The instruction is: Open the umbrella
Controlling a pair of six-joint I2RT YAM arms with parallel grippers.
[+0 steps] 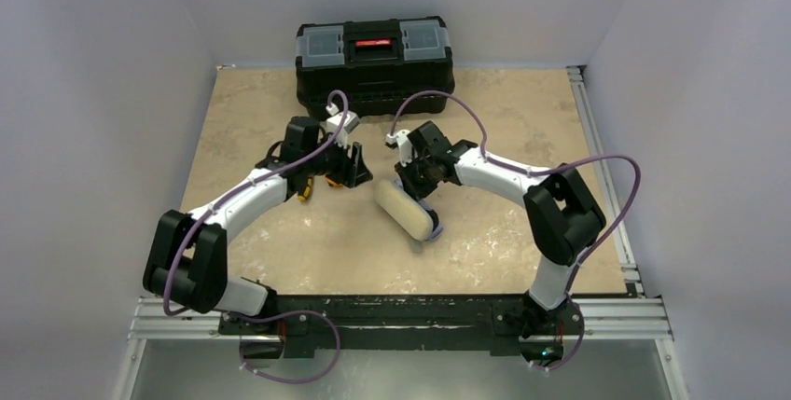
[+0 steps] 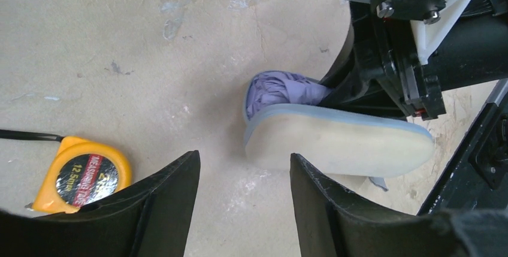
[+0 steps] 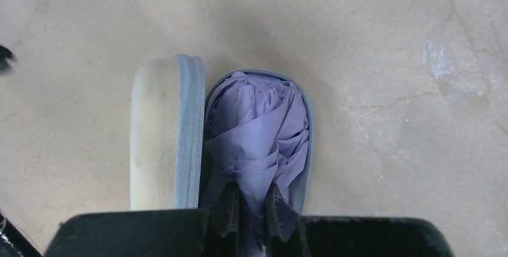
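The umbrella (image 3: 257,125) lies folded, a bundle of lavender fabric inside its cream sleeve (image 3: 159,143), which gapes open along a blue zip edge. My right gripper (image 3: 253,200) is shut, pinching a fold of that fabric near the middle. From above, the sleeve (image 1: 407,211) lies at mid-table under the right gripper (image 1: 415,186). My left gripper (image 1: 353,174) hovers just left of it. In the left wrist view the left gripper (image 2: 244,167) stands open with bare table between its fingers, and the sleeve (image 2: 338,143) and fabric (image 2: 278,89) lie just beyond them.
A black toolbox (image 1: 375,60) with a red latch stands at the back of the table. A yellow tape measure (image 2: 84,173) lies beside the left fingers; from above the tape measure (image 1: 305,193) shows under the left wrist. White walls enclose the table.
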